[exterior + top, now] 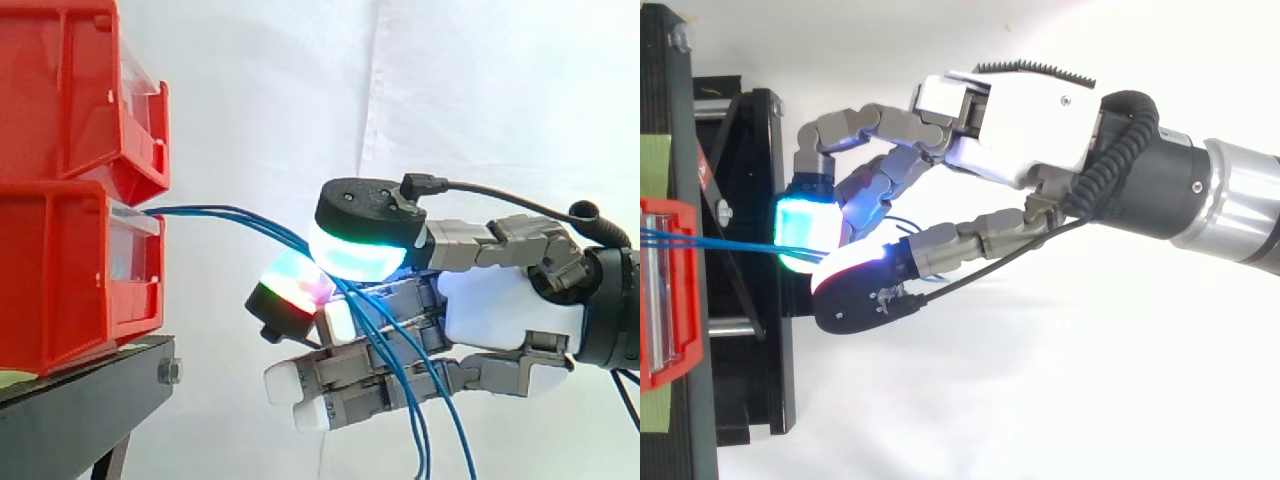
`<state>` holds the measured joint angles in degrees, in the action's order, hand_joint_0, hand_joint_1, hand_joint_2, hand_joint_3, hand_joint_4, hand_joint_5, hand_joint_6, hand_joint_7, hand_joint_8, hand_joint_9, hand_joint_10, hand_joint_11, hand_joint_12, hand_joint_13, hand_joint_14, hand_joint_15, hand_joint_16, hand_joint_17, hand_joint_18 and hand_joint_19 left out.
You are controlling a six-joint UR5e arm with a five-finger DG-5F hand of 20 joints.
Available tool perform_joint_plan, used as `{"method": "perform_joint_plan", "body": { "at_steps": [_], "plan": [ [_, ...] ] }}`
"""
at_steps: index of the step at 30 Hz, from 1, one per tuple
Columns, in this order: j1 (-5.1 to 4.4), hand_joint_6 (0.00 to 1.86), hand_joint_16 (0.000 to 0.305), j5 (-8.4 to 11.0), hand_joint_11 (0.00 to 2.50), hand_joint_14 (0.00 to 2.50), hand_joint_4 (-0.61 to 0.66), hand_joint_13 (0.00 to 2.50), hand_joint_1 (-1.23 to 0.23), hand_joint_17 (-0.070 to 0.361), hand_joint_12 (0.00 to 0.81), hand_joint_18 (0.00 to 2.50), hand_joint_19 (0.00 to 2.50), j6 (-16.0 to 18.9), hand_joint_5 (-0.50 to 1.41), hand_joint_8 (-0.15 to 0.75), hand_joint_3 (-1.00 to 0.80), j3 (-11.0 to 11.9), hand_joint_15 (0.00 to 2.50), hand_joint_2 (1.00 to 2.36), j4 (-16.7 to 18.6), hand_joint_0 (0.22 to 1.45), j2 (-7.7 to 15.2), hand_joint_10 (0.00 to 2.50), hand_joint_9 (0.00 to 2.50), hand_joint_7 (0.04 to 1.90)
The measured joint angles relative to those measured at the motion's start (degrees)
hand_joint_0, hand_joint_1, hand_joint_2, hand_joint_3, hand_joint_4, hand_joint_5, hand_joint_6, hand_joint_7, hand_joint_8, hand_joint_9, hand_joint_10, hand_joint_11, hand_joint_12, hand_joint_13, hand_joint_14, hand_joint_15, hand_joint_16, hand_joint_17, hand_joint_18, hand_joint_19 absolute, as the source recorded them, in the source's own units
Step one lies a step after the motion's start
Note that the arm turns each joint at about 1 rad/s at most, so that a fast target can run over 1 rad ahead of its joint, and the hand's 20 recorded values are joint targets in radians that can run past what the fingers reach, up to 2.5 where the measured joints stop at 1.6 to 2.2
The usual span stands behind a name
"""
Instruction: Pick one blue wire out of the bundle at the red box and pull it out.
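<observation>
- Pinching blue wires between thumb and curled fingertip of the hand.
- Stretching from lower red bin to that pinch, then hanging down past the palm.

The bins were red, the wires blue, the stand black and the curtain white. The hand was white and grey. One pad glowed cyan-green, another pad banded red, green and magenta.
</observation>
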<state>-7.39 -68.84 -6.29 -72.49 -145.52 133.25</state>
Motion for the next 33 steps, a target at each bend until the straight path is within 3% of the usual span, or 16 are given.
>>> {"method": "perform_joint_plan", "body": {
  "at_steps": [7,12,20,24,31,33],
  "plan": [
    [0.07,0.59,0.061,0.03,0.71,0.02,0.36,0.72,-0.81,0.137,0.380,0.50,0.39,0.1,-0.09,0.287,-0.29,0.0,0.43,1.01,0.0,0.59,0.0,0.02,1.01,1.33],
    [0.08,0.57,0.061,0.01,0.70,0.02,0.31,0.73,-0.76,0.137,0.382,0.50,0.39,0.0,-0.07,0.289,-0.28,0.0,0.43,1.01,0.0,0.58,0.0,0.02,1.04,1.39],
    [0.04,0.76,0.064,0.01,0.82,0.02,0.29,0.74,-0.82,0.144,0.399,0.54,0.36,0.0,-0.14,0.308,-0.19,0.0,0.43,1.02,0.1,0.60,0.0,0.02,1.01,1.11],
    [-0.04,0.76,0.068,0.05,0.77,0.02,0.33,0.75,-0.81,0.153,0.411,0.57,0.36,0.0,-0.13,0.309,-0.17,0.0,0.42,1.01,0.0,0.59,0.0,0.02,1.03,1.09],
    [-0.03,0.70,0.071,0.08,0.73,0.02,0.33,0.77,-0.76,0.160,0.433,0.59,0.35,0.2,-0.11,0.330,-0.15,0.0,0.42,1.01,-0.6,0.58,0.0,0.02,1.05,1.21],
    [-0.03,0.77,0.071,0.05,0.79,0.02,0.34,0.76,-0.80,0.160,0.435,0.59,0.34,0.2,-0.13,0.328,-0.13,0.0,0.42,1.01,-1.6,0.60,0.0,0.02,1.02,1.10]
  ]
}}
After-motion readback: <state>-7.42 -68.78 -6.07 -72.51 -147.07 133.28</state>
